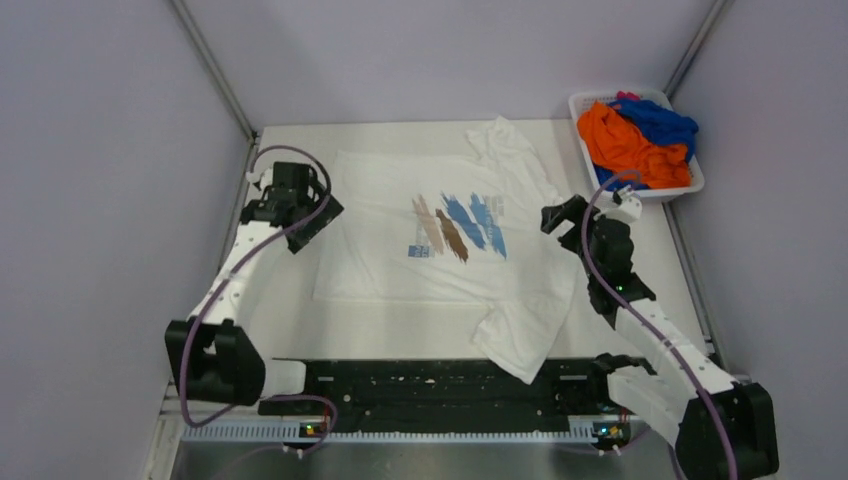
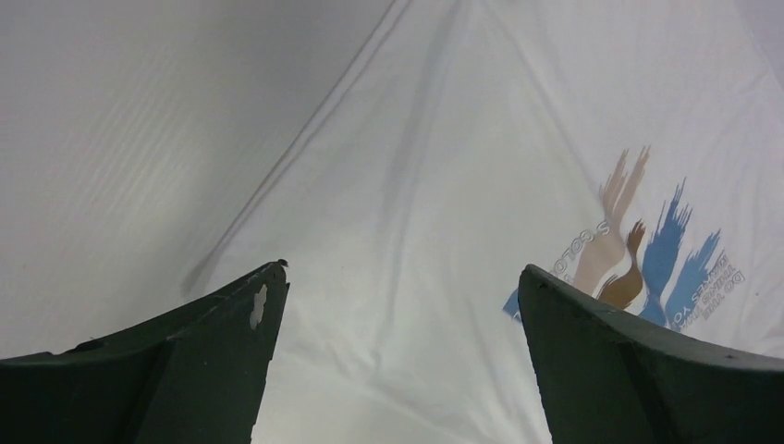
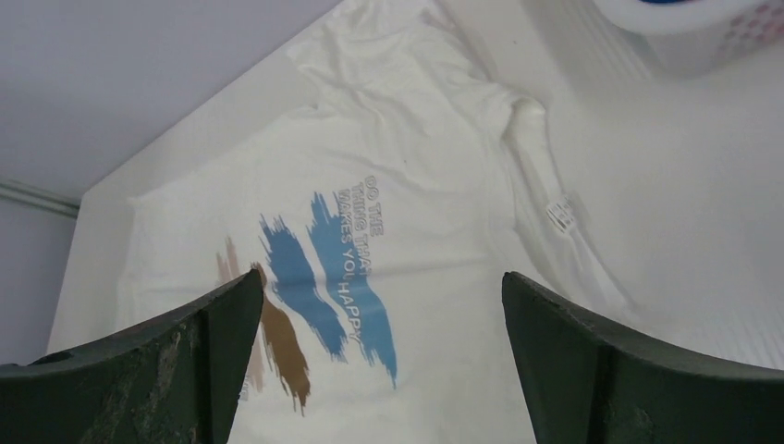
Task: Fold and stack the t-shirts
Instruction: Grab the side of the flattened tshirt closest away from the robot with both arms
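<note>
The white shirt (image 1: 390, 260) lies flat on the table (image 1: 290, 310). Its long axis runs left to right across the overhead frame, with the hem pointing left and the collar and sleeves right. My left gripper (image 1: 310, 215) hangs wide open and empty over the hem edge. The right gripper (image 1: 560, 215), equally open and empty, sits at the collar end.

Left pincer (image 2: 402, 270), right pincer (image 3: 381, 277): wide open

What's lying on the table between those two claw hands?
The white t-shirt with blue and brown brush strokes is spread out, print up, between the open left gripper and open right gripper. The top view shows it best.
</note>
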{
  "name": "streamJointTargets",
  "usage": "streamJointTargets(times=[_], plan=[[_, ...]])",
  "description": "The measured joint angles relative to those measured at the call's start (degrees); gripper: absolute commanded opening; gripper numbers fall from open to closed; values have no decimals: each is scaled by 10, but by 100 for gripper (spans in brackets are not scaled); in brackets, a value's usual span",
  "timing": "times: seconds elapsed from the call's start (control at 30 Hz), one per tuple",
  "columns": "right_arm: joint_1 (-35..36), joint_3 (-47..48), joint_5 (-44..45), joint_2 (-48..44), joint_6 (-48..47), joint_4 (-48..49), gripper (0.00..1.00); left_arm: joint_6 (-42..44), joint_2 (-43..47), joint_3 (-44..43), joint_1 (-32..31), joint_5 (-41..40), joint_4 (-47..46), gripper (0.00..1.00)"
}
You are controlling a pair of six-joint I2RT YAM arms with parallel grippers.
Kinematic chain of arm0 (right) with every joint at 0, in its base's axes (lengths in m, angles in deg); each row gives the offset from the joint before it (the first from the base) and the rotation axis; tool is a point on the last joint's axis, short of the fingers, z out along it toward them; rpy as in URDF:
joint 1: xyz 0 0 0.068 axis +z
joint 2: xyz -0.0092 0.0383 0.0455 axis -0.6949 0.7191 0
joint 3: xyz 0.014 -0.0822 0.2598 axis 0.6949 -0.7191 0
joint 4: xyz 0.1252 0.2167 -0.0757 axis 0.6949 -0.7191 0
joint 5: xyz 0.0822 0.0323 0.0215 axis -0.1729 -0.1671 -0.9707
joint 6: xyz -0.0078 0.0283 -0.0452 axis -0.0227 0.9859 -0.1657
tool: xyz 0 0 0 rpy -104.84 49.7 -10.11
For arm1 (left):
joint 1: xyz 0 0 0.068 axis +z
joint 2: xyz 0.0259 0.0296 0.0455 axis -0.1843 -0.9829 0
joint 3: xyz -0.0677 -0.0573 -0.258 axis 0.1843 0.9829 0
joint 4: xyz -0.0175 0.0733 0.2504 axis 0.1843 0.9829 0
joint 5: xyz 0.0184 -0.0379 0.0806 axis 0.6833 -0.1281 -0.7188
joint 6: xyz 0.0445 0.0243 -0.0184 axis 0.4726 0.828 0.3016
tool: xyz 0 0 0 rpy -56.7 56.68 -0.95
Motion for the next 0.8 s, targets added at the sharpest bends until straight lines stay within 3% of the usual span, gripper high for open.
streamJointTargets(times=[0.07,0.17,0.47,0.67,0.8], plan=[[0,-66,18,-63,17,6,99,-13,95,75,0,-9,2,99],[0,-118,32,-102,35,-10,99,-33,150,144,0,-19,21,99],[0,-125,40,-129,42,-24,99,-98,257,339,0,-63,56,91],[0,-125,38,-115,42,-24,99,-128,233,366,0,-76,16,89],[0,-125,34,-108,42,-23,98,-145,209,374,1,-78,-37,81]])
